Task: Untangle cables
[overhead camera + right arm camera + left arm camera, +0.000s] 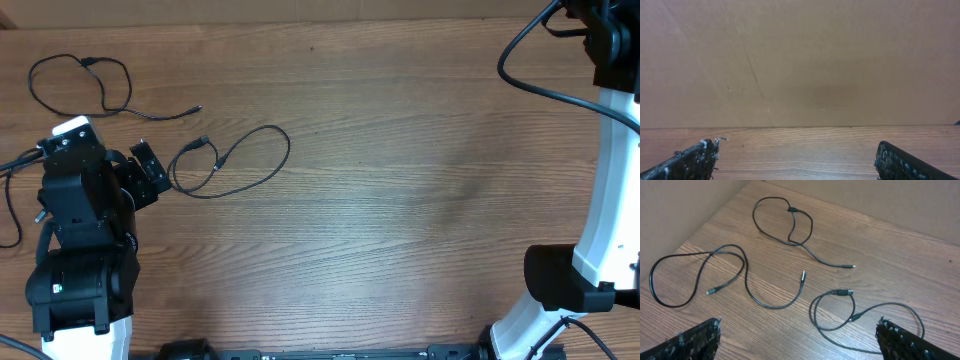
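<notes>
Left arm (80, 230), nearest the lens in the overhead view, stands at the left of the table (400, 220). Its jaws are spread and empty, just beside the near cable (288, 148), a loose loop with both plugs close together. Far cable (88, 62) lies well apart toward the back corner. A third cannot be made out with certainty here. Right arm (610, 200) stands at the opposite edge, away from both.

Left wrist view: spread jaws frame all three cables, with the near cable (847, 292) at lower right, the far cable (790, 210) at top and the third cable (712, 290) at left. None touches another, though each crosses itself, so separation looks essentially complete.

Right wrist view: jaws spread, holding nothing, over bare wood before a brown backdrop (800, 60). No cable shows.

Any remaining straightening is best done by pinching one cable just behind a plug. It should then be drawn outward, low over the wood and away from its neighbours, so its self-crossing opens without dragging across another cord.
</notes>
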`<action>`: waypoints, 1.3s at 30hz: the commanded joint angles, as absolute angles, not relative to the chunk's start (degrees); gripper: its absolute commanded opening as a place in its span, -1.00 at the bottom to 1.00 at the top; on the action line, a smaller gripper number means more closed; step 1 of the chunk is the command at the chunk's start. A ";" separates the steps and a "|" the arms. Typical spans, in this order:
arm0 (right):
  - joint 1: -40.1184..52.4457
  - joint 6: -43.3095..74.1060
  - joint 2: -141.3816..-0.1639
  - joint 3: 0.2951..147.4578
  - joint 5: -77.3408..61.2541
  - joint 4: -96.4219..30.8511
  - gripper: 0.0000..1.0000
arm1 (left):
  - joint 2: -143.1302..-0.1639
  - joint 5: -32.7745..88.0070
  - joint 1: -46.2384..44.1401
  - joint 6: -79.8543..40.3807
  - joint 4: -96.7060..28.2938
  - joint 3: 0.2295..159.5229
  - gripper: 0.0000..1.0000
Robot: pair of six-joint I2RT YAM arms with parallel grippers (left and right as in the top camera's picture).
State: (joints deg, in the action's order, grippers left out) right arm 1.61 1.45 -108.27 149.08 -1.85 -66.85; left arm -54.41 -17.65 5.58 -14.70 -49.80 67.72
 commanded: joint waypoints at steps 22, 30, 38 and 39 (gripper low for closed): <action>1.85 1.43 -108.57 149.21 -1.15 -83.99 1.00 | -67.99 -18.48 5.19 -15.44 -51.18 67.64 0.99; 1.72 6.26 -108.53 149.23 -1.58 -90.52 0.99 | -66.48 -18.39 5.19 -15.44 -51.18 67.64 0.99; 0.45 11.81 -105.32 149.23 -1.56 -89.12 1.00 | -50.76 -16.01 4.75 -15.44 -52.21 67.64 0.99; 0.45 11.81 -104.44 149.23 -1.52 -88.97 1.00 | -48.36 -16.58 4.32 -14.76 -51.99 67.64 0.99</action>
